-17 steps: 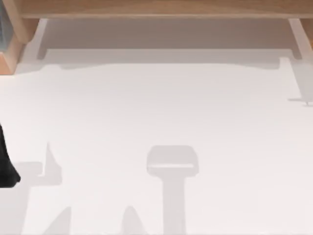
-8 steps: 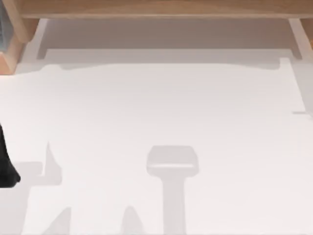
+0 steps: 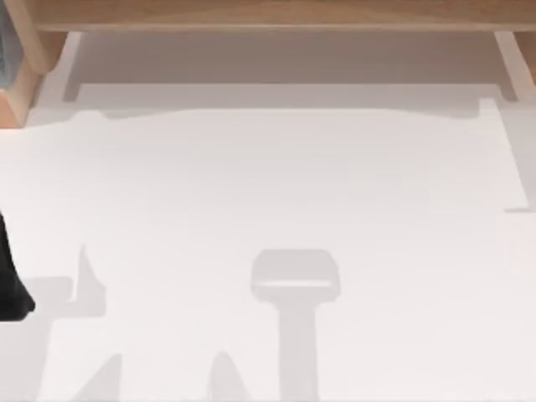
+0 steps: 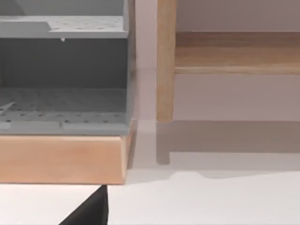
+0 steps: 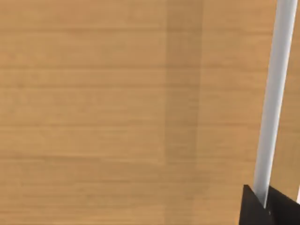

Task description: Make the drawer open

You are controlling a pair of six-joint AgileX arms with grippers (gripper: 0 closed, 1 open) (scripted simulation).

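The drawer's light wooden front point(image 5: 93, 112) stands close before the right wrist camera. A slim silver bar handle point(image 5: 274, 93) runs down that front. My right gripper point(image 5: 266, 204) is shut on the handle, with a black fingertip on either side of the bar. My left arm point(image 3: 10, 285) is parked at the table's left edge. A black part of my left gripper point(image 4: 89, 213) shows low in the left wrist view, over the white table.
A wooden cabinet point(image 3: 268, 12) spans the far side of the white table point(image 3: 268, 193). At far left is a grey perforated shelf unit point(image 4: 61, 103) with a wooden front lip point(image 4: 61, 159) and a wooden leg point(image 4: 165, 61) beside it.
A thin shadow line at the table's right edge has slid toward the near side. The left arm has not moved.
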